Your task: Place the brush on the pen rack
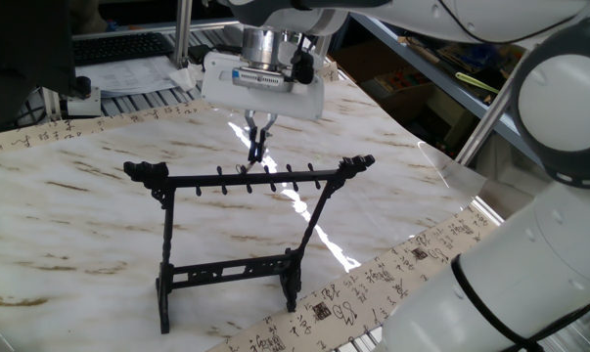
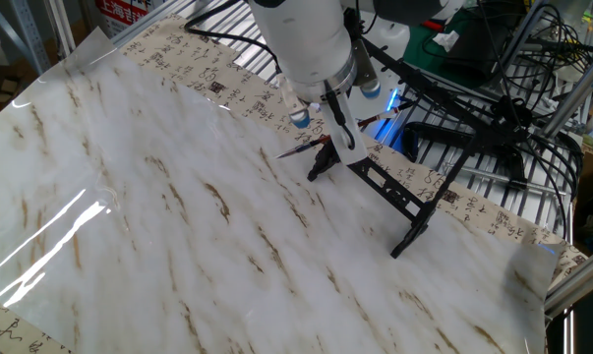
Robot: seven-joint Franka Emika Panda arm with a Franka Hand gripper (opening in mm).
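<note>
The black pen rack [image 1: 246, 180] stands upright on the marble table, its pegged top bar running left to right. In the other fixed view the pen rack [image 2: 399, 195] is seen nearly end-on. My gripper [image 1: 258, 137] hangs just behind and above the bar's middle, shut on the brush [image 1: 256, 149]. That view shows the brush end-on as a short dark stub. The other fixed view shows the brush [image 2: 301, 150] lying roughly level between the fingers of the gripper [image 2: 339, 130]. Its dark tip points left, away from the rack.
A paper strip with calligraphy [image 1: 373, 284] borders the marble table [image 1: 79, 215]. Metal shelving, cables and boxes [image 2: 493, 98] crowd the area behind the rack. A keyboard [image 1: 118, 47] lies beyond the table's far edge.
</note>
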